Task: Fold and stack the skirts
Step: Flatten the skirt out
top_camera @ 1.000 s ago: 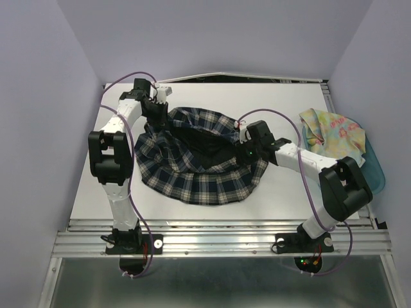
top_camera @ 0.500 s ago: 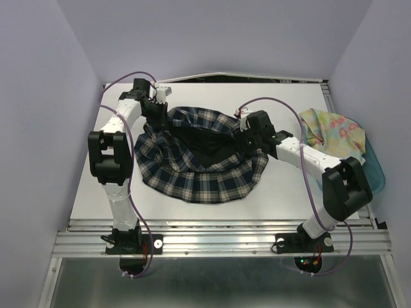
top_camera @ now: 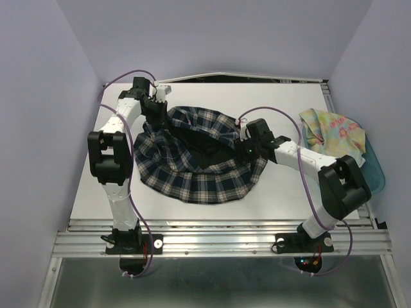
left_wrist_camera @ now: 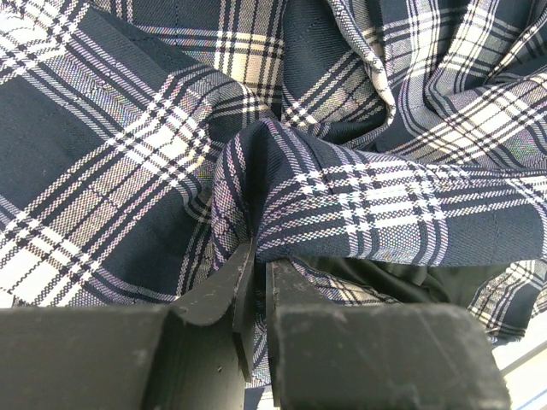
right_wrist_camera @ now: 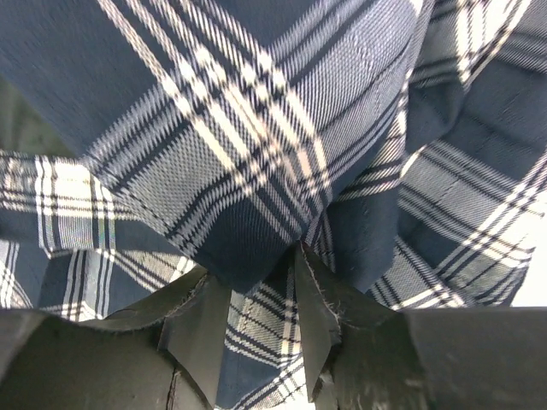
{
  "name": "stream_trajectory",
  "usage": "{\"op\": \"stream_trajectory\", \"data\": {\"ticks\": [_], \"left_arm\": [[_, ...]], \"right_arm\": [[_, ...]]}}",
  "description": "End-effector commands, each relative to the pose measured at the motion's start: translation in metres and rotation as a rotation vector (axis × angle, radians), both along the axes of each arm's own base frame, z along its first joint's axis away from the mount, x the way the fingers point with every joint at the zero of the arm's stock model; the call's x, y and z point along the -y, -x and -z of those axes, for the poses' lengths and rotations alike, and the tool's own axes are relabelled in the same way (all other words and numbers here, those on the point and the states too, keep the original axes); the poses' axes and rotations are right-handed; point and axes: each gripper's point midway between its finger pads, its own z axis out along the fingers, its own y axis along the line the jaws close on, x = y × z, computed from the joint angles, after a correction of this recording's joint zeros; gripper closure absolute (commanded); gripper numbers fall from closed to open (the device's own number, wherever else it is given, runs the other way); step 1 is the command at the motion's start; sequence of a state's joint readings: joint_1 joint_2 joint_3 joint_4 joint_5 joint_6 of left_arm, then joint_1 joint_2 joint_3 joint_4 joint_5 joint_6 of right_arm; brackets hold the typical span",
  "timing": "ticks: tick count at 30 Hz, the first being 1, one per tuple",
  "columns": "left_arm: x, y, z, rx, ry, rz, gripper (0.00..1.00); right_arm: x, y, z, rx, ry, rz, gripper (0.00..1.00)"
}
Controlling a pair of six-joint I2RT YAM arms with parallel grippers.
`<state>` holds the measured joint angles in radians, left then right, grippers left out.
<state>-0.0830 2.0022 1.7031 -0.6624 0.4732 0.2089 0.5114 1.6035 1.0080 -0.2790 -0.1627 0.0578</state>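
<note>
Left jaws pinch a fold of the plaid skirt point(top_camera: 192, 176), spread on the bench point(top_camera: 282, 199) between both pairs; right jaws sit half apart astride cloth (gripping or not, I cannot tell), so clamp firmly before lifting evenly.

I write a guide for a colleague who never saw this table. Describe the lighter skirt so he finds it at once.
Go to the right edge of the table, where a teal bin sits. The floral skirt lies crumpled over it. Unlike the dark plaid skirt in the middle, it is pastel yellow with pink flowers.
</note>
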Motion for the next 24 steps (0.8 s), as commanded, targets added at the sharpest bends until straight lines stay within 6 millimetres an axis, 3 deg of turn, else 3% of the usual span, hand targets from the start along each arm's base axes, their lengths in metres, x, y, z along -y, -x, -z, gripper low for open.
{"op": "stream_trajectory", "data": {"ticks": [1,5,8,9,12,15,16,17,18,19,20,22,23,24], "left_arm": [[-0.006,-0.013,-0.021,0.065,-0.009,-0.003,0.85],[-0.007,-0.013,-0.023,0.068,-0.013,-0.004,0.85],[-0.009,-0.013,-0.024,0.075,-0.020,-0.004,0.85],[-0.010,-0.012,-0.024,0.074,-0.023,-0.006,0.85],[-0.012,-0.011,-0.024,0.077,-0.025,-0.009,0.85],[-0.017,-0.014,-0.038,0.110,-0.042,-0.005,0.87],[-0.021,-0.012,-0.043,0.110,-0.055,-0.001,0.88],[-0.027,-0.020,-0.061,0.158,-0.080,-0.006,0.89],[-0.057,-0.036,-0.115,0.292,-0.190,0.002,0.94],[-0.057,-0.031,-0.113,0.271,-0.192,0.004,0.94],[-0.068,-0.043,-0.149,0.365,-0.242,-0.019,0.97],[-0.080,-0.046,-0.180,0.436,-0.304,-0.007,1.00],[-0.086,-0.047,-0.212,0.519,-0.341,-0.025,1.00],[-0.088,-0.049,-0.228,0.569,-0.358,-0.030,1.00]], "right_arm": [[-0.008,0.005,-0.009,-0.003,-0.056,-0.012,0.59],[-0.012,0.003,-0.004,-0.023,-0.057,-0.016,0.56],[-0.013,0.001,-0.005,-0.016,-0.062,-0.010,0.71],[-0.012,-0.001,-0.006,-0.008,-0.060,-0.003,0.81],[-0.003,-0.012,-0.012,0.045,-0.018,0.039,0.99],[0.007,-0.025,-0.025,0.133,0.046,0.037,0.99],[0.009,-0.032,-0.038,0.184,0.063,0.020,0.99],[0.018,-0.040,-0.056,0.247,0.087,0.033,0.99],[0.051,-0.069,-0.106,0.438,0.220,0.025,0.99],[0.051,-0.069,-0.106,0.438,0.223,0.024,0.99],[0.060,-0.081,-0.129,0.506,0.256,0.021,0.99],[0.085,-0.099,-0.154,0.560,0.278,0.064,0.99],[0.092,-0.113,-0.185,0.624,0.283,0.092,0.99],[0.107,-0.126,-0.197,0.647,0.317,0.108,0.99]]}}
